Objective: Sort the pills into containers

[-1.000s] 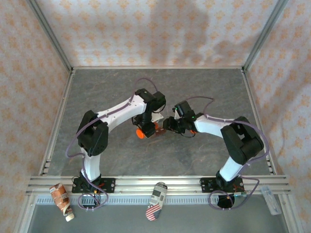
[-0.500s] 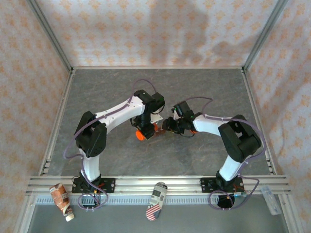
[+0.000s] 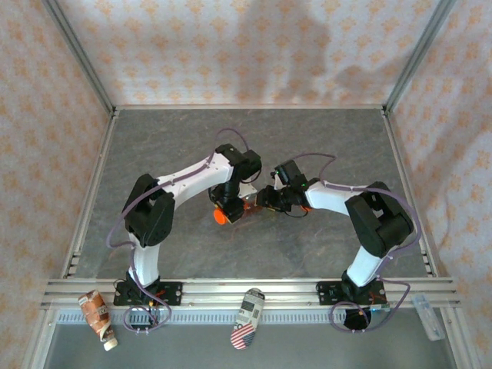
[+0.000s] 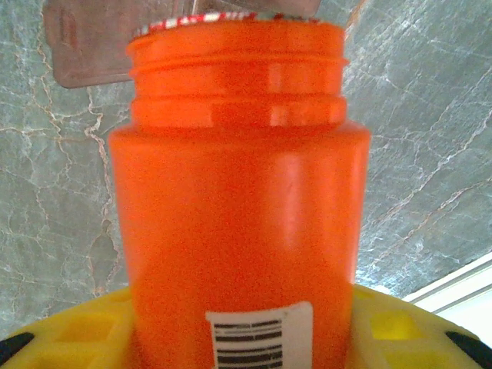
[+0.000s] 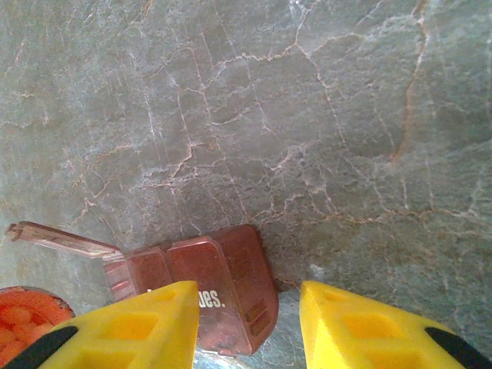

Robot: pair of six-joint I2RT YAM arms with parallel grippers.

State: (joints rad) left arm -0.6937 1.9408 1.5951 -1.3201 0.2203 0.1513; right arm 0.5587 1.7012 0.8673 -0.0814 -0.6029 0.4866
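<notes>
left gripper [image 4: 246,342] clamps the orange bottle [image 4: 238,200], tipped mouth-first toward the containers [image 5: 223,284] at its 3 o'clock, with pills [image 5: 17,319] at the mouth, seemingly ready to pour. right gripper [image 5: 247,307] is part open over the containers' end, probably to steady them.

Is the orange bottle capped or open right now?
Open. In the left wrist view the orange bottle has a bare threaded neck, no cap; the right wrist view looks into its mouth at pills inside.
</notes>
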